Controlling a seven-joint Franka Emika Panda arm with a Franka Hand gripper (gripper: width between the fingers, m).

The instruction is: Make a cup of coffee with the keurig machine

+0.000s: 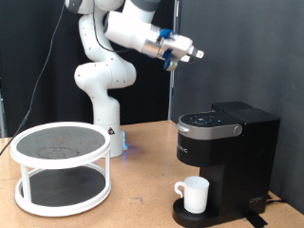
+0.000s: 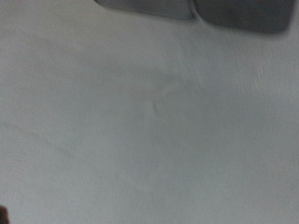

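**Mug parked under the brewer, arm raised high**

Dark curtain backs a wooden table point(image 1: 142, 204). On it, toward the exterior view's right edge, the white cup point(image 1: 195, 195) stands upright on the round drip tray of the black keurig machine point(image 1: 226, 157), lid closed. High above the machine the gripper point(image 1: 193, 54) hangs in the air, well apart from both; whether its fingers are spread or pressed together cannot be told. A white two-tier round rack point(image 1: 63, 169) sits near the table's left edge.
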